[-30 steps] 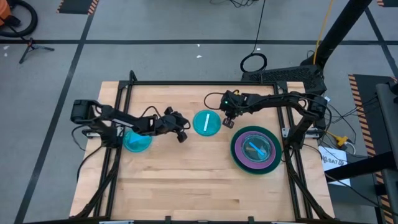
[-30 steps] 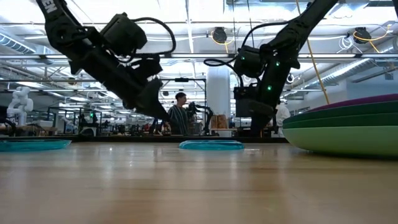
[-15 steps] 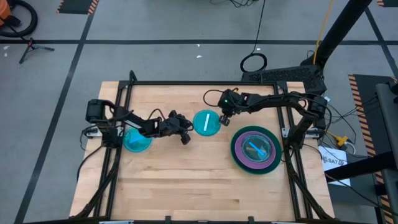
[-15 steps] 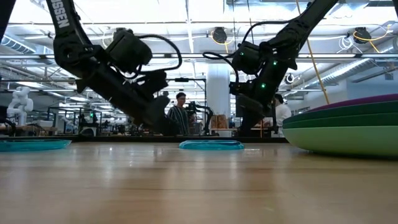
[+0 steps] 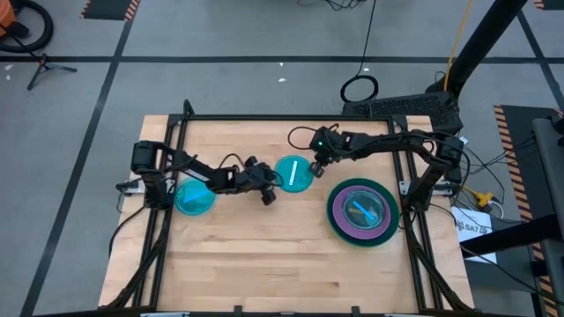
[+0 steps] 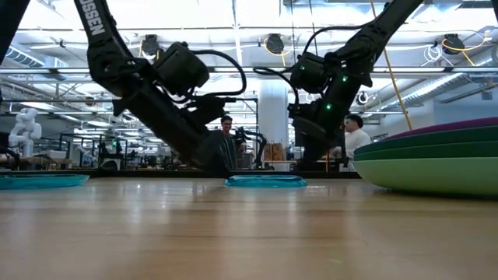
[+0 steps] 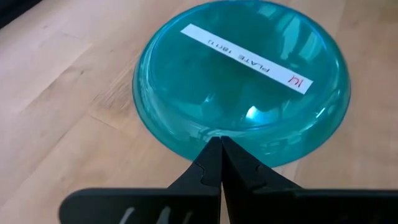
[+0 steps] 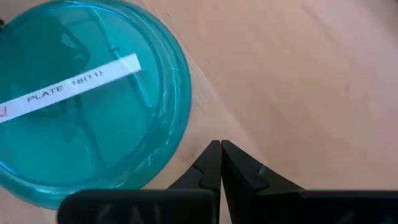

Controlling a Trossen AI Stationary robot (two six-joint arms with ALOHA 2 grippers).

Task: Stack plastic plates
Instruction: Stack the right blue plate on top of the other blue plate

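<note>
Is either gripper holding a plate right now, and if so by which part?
Neither. The left gripper is shut with its tips at the rim of the cyan plate, gripping nothing. The right gripper is shut over bare table beside it.

Level view across the wooden table [image 6: 233, 233]. A cyan plate [image 6: 264, 181] lies flat at centre, between 2 dark arms; a second cyan plate [image 6: 43, 180] lies at far left. A stack of green plates [image 6: 436, 167], topped purple, sits at right. 2 people stand behind.
</note>
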